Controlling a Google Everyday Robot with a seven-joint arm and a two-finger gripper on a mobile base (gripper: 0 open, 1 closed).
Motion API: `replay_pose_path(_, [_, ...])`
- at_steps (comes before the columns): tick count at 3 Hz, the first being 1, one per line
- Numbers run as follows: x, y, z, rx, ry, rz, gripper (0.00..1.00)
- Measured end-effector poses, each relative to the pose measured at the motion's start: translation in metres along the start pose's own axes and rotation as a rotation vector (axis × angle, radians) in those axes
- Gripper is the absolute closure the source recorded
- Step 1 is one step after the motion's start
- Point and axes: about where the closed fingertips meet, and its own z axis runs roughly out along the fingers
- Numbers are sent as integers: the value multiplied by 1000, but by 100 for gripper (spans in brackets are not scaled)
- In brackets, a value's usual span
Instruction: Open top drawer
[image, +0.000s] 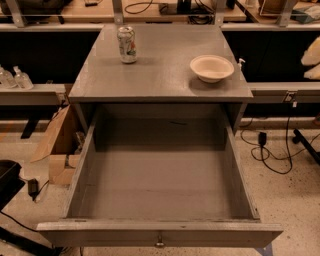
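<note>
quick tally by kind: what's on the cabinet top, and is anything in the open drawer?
Can: 1
Bowl: 1
Things inside the top drawer: 0
Total: 2
The gripper is at the right edge of the view, off to the side of the cabinet.

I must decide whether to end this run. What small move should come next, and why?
Probably just draw the gripper a little to the right and stop. The top drawer is pulled far out, its whole grey floor showing and its knob near the bottom edge. The gripper is at the far right edge, well away from that knob.
</note>
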Motion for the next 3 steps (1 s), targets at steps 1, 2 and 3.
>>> replay_pose_path(1, [-1, 0, -2, 6, 1, -2, 5])
replay_pose_path(2, [-2, -1, -4, 9, 2, -3, 0])
replay_pose_path(3, [-2, -1, -4, 9, 2, -3, 0])
